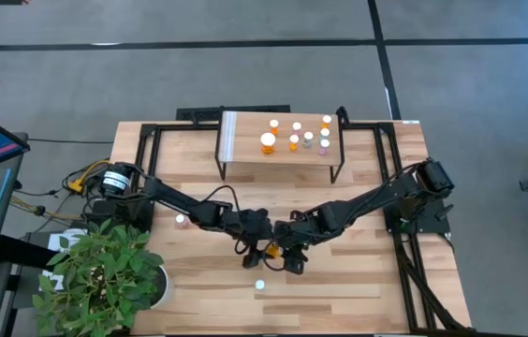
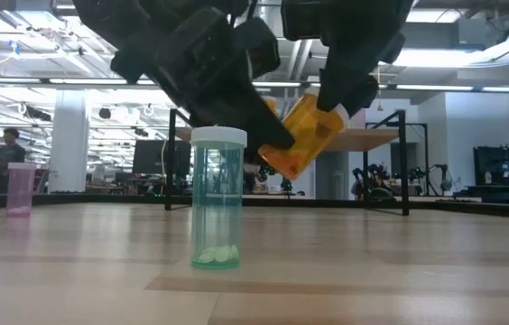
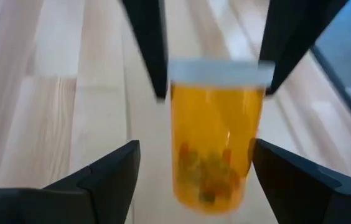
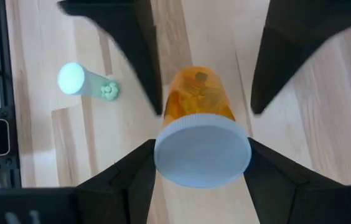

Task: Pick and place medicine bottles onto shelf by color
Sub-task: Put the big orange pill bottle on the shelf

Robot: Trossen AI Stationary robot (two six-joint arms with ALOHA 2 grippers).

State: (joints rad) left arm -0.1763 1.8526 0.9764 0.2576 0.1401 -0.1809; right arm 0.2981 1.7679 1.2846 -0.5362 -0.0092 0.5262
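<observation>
An orange medicine bottle (image 2: 301, 137) with a white cap hangs tilted above the table's middle, between both grippers. My right gripper (image 4: 203, 155) is shut on it. My left gripper (image 3: 195, 155) is open, one finger on each side of the bottle's orange body (image 3: 216, 143). In the high view the two grippers meet at the bottle (image 1: 270, 249). The shelf (image 1: 231, 140) stands by the far edge with several bottles on its top. A green bottle (image 2: 217, 199) and a pink bottle (image 2: 20, 188) stand upright on the table. My right gripper pinches the white cap (image 4: 163, 155) of the orange bottle between its two fingers (image 4: 135, 171), slanting down from the table's right. The bottle is lifted clear and tilted, cap end up toward the gripper, bottom end (image 2: 277, 162) lower and to the left. My left gripper: whether one of its fingers touches the body, I cannot tell.
The green bottle (image 1: 260, 285) stands just near-side of the grippers, the pink bottle (image 1: 181, 221) under the left arm. A potted plant (image 1: 105, 276) fills the near left corner. Black frame rails (image 1: 397, 187) run along the table's sides.
</observation>
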